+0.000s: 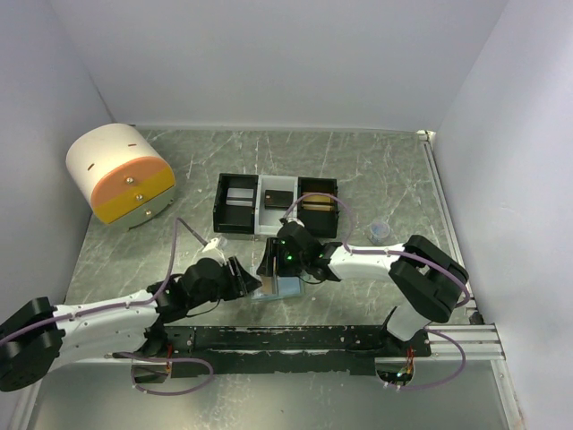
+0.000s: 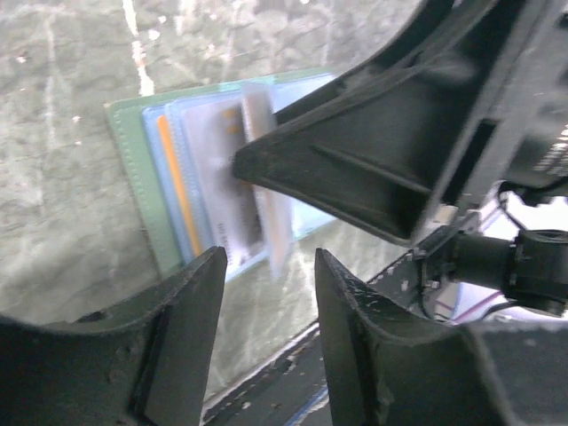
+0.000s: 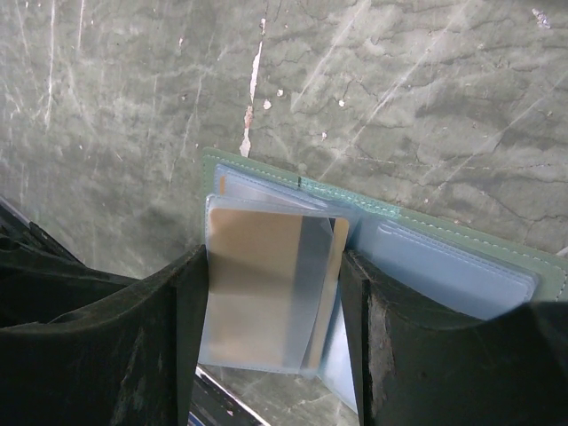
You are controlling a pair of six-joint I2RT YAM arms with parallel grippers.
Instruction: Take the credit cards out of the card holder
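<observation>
Right gripper [image 3: 272, 262], over card holder [image 2: 142, 177], blocks the left gripper [image 2: 266, 266].

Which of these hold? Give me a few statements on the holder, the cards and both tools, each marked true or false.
1. The card holder lies open on the table. True.
2. The left tool grips a card. False: it is open, with nothing between its fingers.
3. A credit card in a clear sleeve stands between the right tool's fingers. True.
4. The card holder sits inside the tray. False: it lies on the table in front of the tray, on the arms' side.
</observation>
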